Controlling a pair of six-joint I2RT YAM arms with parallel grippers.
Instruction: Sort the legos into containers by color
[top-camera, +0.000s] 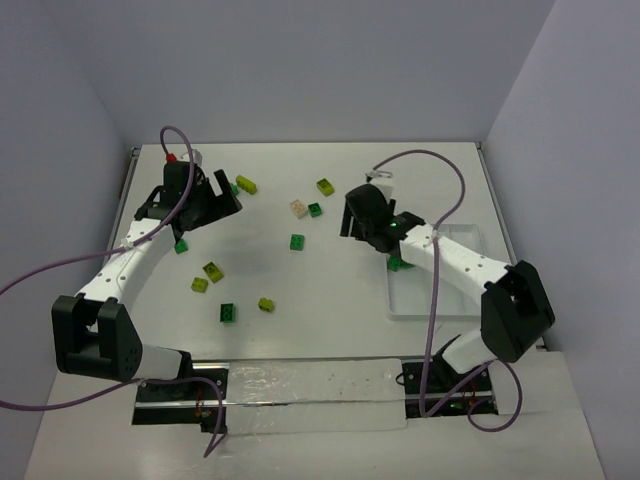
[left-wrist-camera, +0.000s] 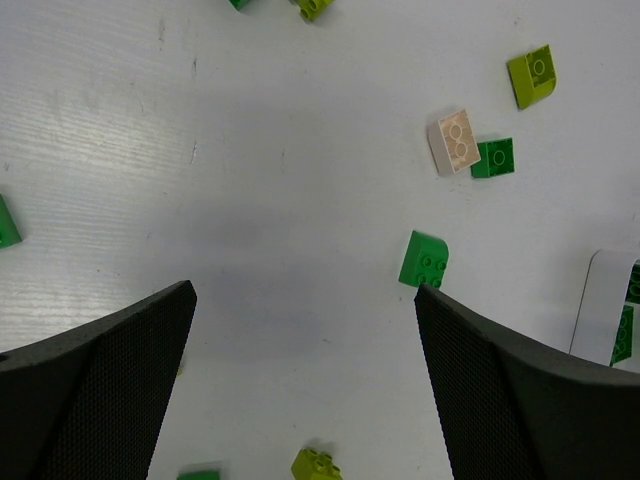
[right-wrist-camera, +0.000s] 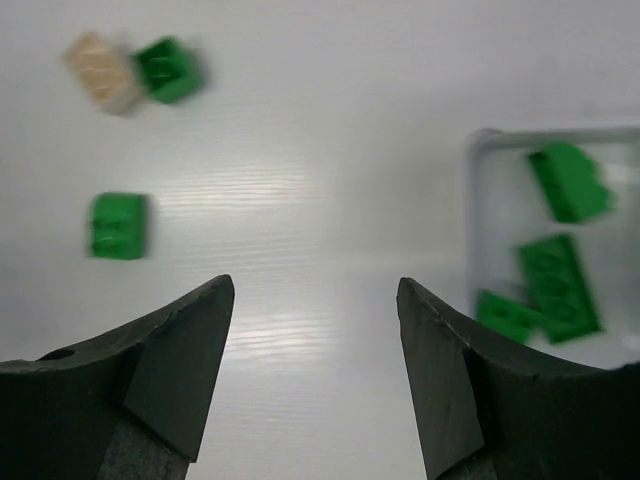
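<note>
Both arms reach out over the white bench (top-camera: 300, 330). The left end effector (left-wrist-camera: 304, 292) hangs spread and empty near the far-left corner. The right end effector (right-wrist-camera: 315, 284), likewise spread, hangs at the far end of the tray (top-camera: 412, 300). Loose legos (top-camera: 298, 242) lie scattered mid-bench, and dark green bricks (right-wrist-camera: 555, 275) sit in the tray by the right edge.

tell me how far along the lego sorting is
Early. Done: a few dark green bricks lie in the tray. In hand: nothing; the left gripper and right gripper are both open and empty. Left: the peach brick, several yellow-green bricks and more dark green ones are loose on the table.
</note>
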